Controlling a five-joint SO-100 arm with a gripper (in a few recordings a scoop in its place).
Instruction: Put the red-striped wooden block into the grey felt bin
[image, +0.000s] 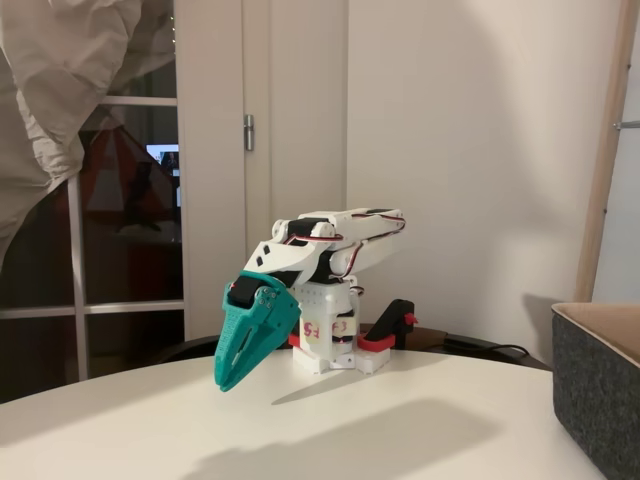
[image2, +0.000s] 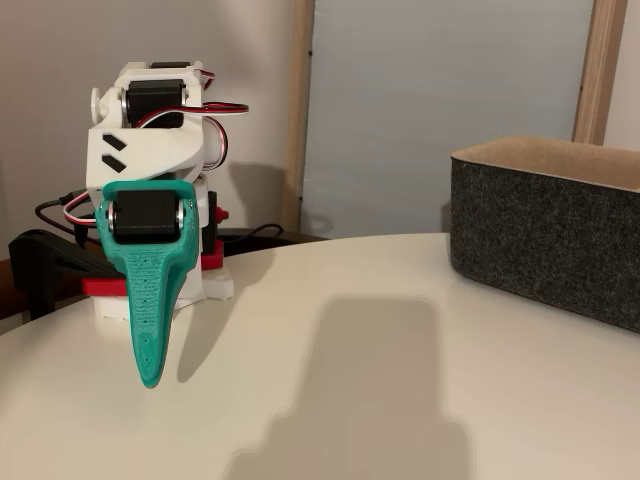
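My white arm is folded low over its base, with the teal gripper (image: 229, 383) hanging tip-down just above the white table. Its jaws lie closed together with nothing between them. In a fixed view the gripper (image2: 150, 378) points toward the camera at the left. The grey felt bin (image2: 550, 235) with its tan lining stands on the table to the right, well apart from the gripper. Its corner (image: 600, 395) fills the lower right edge of the picture in a fixed view. The red-striped wooden block is out of view.
The robot base (image: 335, 345) sits at the table's far edge, held by a red-and-black clamp (image: 385, 330). Cables (image2: 60, 212) trail behind it. A wall and a glass door stand behind the round white table (image: 330, 430).
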